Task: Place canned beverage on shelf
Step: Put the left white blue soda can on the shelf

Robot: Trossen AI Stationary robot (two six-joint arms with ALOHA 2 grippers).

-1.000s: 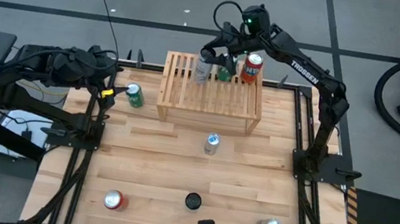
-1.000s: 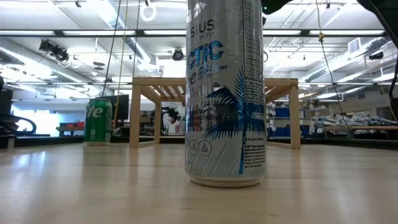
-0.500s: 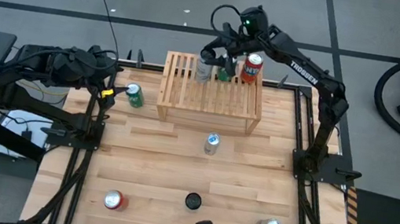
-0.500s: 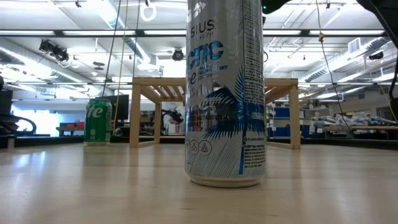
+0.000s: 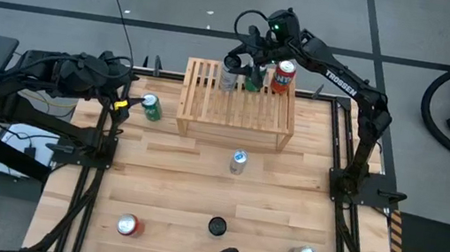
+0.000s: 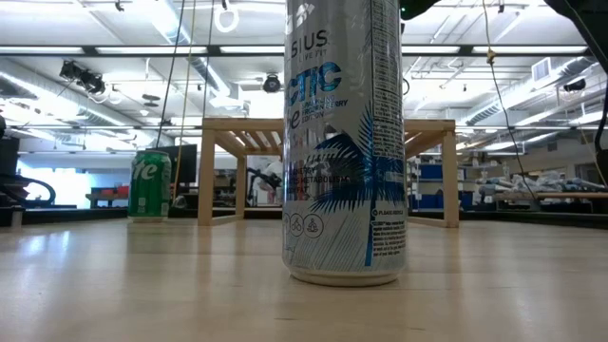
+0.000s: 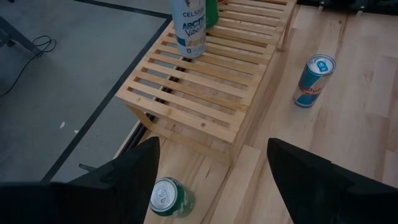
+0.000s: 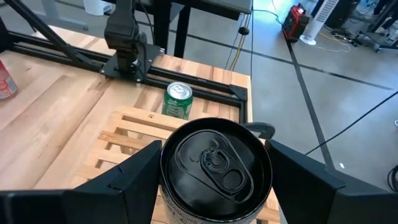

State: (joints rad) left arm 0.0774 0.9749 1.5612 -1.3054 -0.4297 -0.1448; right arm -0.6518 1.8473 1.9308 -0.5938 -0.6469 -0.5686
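Looking past the right gripper, I see its two dark fingers pressed flush against either side of the tall silver can, so I read it as clasping that can rather than letting it go. From above, this gripper is over the back edge of the shelf. The can stands upright on the slats, left of a green container and a red can.

My judgement is that the step in hand is the release. I would first check that the can's base sits flat across the thin bars and not on one edge, because a tall can tips easily. I would then open the fingers evenly and only as far as needed, since the green container stands just beside the right finger's side and a wide opening could knock it. After that I would lift straight up before swinging away.

The left gripper waits with its fingers spread and empty at the table's left edge. It is near a green can that stands on the table beside the shelf.
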